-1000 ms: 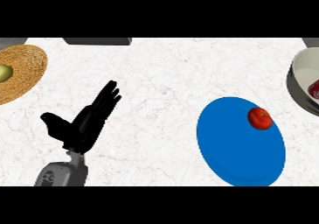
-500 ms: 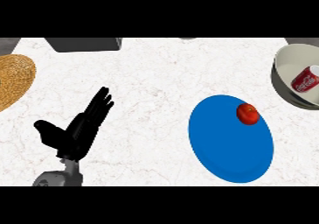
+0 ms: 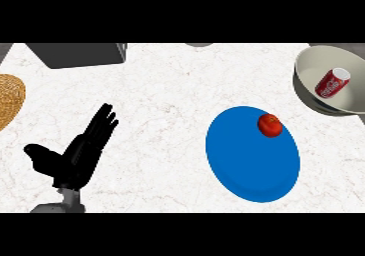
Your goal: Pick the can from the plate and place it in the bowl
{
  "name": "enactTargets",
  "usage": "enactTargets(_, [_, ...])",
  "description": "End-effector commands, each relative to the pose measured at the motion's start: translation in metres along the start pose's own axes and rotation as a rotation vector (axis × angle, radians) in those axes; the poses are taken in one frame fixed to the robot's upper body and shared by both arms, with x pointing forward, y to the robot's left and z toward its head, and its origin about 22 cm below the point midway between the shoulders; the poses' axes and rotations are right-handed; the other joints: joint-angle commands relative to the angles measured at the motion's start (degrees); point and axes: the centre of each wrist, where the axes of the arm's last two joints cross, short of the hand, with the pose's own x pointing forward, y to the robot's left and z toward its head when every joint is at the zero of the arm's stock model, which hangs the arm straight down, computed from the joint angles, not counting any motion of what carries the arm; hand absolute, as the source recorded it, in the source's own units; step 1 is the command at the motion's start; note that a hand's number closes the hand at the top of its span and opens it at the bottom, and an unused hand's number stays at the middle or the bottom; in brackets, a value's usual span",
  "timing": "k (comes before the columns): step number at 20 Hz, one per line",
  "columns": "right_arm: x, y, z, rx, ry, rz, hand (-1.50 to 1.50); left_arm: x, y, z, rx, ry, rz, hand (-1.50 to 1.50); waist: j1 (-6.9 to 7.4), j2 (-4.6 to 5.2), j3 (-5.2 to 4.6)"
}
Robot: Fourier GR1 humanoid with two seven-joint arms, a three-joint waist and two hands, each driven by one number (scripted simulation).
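So the big white marbled counter [image 3: 163, 100] takes up nearly the whole view, and the largest thing on it is the glossy blue oval plate [image 3: 248, 165] right of centre, which has no can on it at all, just a small round red fruit [image 3: 270, 125], maybe an apple or tomato, sitting near its upper edge. Next size down is the pale grey-green round bowl [image 3: 318, 102] in the top right corner, partly cut off by the frame, and that's where the red-and-white soda can [image 3: 332, 83] already is, lying tilted on its side against the inner wall. So going by how things lie, the placing part looks done to me. The robot's black left hand [image 3: 74, 155] sits low on the left, well apart from both plate and bowl, fingers straight and pointing up, thumb splayed out, holding nothing, basically just resting there. Right hand isn't visible anywhere. There's also a woven straw-coloured round dish [image 3: 4, 102] at the left edge and a dark grey boxy thing [image 3: 78, 54] along the top. As for handling the can: I'd guess light, stiff but dentable thin metal with smooth slippery sides, and it'll roll while it's lying down, so wrapping around the middle of the cylinder is the sane hold. There's white script lettering on the red label that looks cola-style, but honestly it's too small for me to read any actual words.
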Motion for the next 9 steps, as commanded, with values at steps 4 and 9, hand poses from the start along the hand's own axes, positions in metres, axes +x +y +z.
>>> enactTargets(4, [0.0,-0.042,0.123,0.064,0.026,-0.019,1.5,0.002,0.01,0.001,0.034,-0.007,0.006,0.0,-2.65,0.25,-0.02])
enactTargets(9, [0.004,-0.088,0.204,0.172,0.131,0.008,1.5,-0.002,0.009,0.008,0.027,-0.01,-0.006,0.0,-1.45,0.87,0.21])
